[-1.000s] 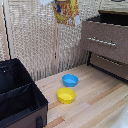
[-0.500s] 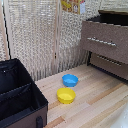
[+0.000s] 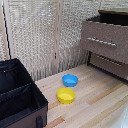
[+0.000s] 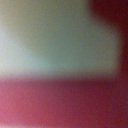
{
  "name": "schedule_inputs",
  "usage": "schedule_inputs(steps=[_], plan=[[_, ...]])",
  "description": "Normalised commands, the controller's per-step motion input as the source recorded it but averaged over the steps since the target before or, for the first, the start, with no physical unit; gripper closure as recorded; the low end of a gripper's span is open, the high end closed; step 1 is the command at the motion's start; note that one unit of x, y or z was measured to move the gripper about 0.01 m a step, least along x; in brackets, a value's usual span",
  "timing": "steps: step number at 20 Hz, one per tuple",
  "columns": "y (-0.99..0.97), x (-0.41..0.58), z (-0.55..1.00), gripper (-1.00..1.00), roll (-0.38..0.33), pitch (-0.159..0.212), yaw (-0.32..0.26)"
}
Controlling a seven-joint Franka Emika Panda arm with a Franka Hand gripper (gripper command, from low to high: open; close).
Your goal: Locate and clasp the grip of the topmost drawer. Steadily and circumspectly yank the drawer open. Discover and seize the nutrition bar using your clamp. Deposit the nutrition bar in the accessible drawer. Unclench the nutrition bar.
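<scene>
The topmost drawer [image 3: 105, 42] is the dark-brown front with a silvery bar handle at the exterior view's right. It stands pulled out, with a dark opening showing above its front. The like drawer [image 3: 109, 66] sits below it. The clamp and most of the arm are out of the exterior view. The wrist view is wholly blurred: a red-pink mass very near the lens covers one edge and a corner over a pale green-white ground. No fingers can be made out there. The nutrition bar cannot be identified in either view.
A blue bowl [image 3: 70, 79] and a yellow bowl [image 3: 66, 95] stand on the light wooden table [image 3: 95, 107]. A black fabric box [image 3: 20, 102] with compartments fills the exterior view's left. A pale woven folding screen [image 3: 45, 35] stands behind.
The small yellow-and-blue shape that hung at the top edge of the exterior view has left the frame. The bowls, box and dresser have not moved.
</scene>
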Motion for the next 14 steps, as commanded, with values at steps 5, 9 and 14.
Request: schedule_inputs(steps=[5,9,14], plan=[[-0.95,0.0,0.21,1.0,0.098,0.0,0.005],[-1.0,-0.015,0.04,1.0,0.078,0.002,0.0],[-0.99,-0.093,0.0,1.0,0.047,0.041,0.01]])
